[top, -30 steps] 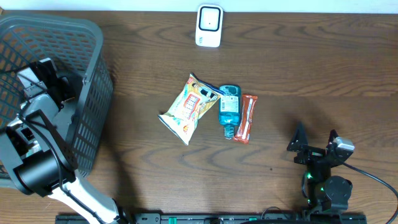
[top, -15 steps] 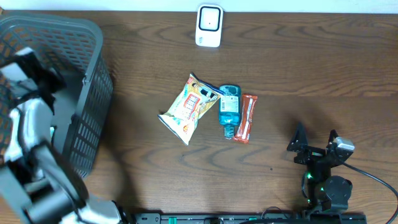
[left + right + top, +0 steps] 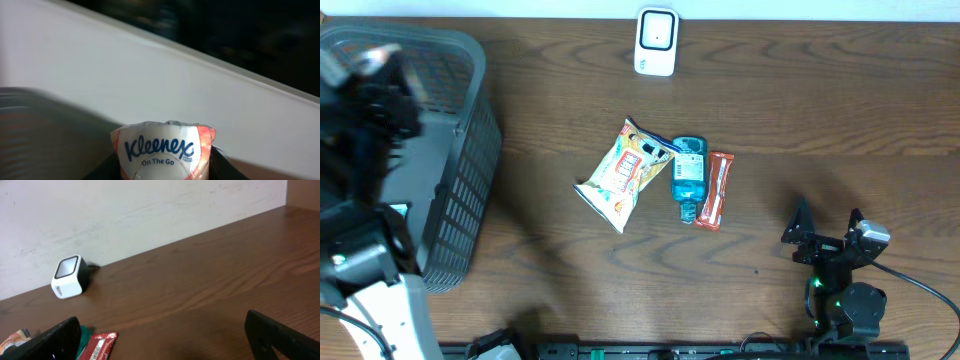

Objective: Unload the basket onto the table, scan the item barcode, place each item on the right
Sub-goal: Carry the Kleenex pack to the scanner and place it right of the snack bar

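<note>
The left claw (image 3: 165,171), a blur overhead above the far-left basket (image 3: 470,150), clamps the Kleenex pack (image 3: 163,147), its bottom cut off. It has moved farther back since earlier. The right claw (image 3: 828,228) stays apart, near right.

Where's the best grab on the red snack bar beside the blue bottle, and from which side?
Take the red snack bar at its near end, from above, closing across its narrow width. It lies flat, one long edge against the blue bottle; the bottle narrows to its cap there, probably leaving finger room. The open right gripper sits nearest; the left gripper holds a tissue pack.
</note>
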